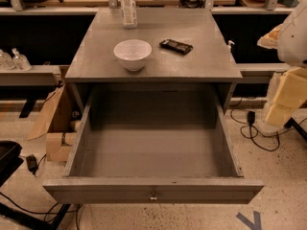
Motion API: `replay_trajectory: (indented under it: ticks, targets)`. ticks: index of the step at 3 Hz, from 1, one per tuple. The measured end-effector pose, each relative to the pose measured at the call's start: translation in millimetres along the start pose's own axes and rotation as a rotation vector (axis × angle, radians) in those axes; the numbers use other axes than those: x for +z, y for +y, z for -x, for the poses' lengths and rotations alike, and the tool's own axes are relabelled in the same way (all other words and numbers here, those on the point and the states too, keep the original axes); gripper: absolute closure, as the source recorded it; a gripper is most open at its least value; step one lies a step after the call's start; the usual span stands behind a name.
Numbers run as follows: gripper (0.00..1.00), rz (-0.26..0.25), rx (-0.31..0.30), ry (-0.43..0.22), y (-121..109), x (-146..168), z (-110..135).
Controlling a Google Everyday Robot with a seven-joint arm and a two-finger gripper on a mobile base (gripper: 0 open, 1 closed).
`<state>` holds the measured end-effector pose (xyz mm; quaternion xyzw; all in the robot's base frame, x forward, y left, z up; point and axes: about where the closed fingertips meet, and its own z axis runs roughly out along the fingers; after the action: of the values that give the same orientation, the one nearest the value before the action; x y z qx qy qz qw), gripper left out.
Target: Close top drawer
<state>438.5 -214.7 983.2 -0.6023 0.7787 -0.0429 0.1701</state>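
The top drawer (153, 147) is a wide, deep grey wooden drawer, pulled far out of the grey cabinet (153, 66) toward me. Its inside is empty. Its front panel (96, 193) is at the bottom of the view, with a small round metal knob (153, 196) at its centre. My gripper is open and in view. Its white and beige parts show at the right edge, to the right of the cabinet and apart from the drawer.
On the cabinet top stand a white bowl (133, 54), a plastic bottle (127, 6) and a flat black object (176, 46). A cardboard box (57, 123) and cables (254, 128) lie on the floor beside the cabinet. A black object (7, 159) is at the left edge.
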Motion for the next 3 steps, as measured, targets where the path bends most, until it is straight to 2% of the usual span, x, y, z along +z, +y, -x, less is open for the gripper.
replay_trajectory:
  ticks: [1, 2, 3]
  targets:
    - [0.00, 0.001, 0.003, -0.001, 1.2, 1.2, -1.1]
    - [0.00, 0.024, 0.056, -0.021, 25.0, 24.2, -22.7]
    - [0.18, 0.026, 0.133, -0.082, 62.6, 54.1, -48.7]
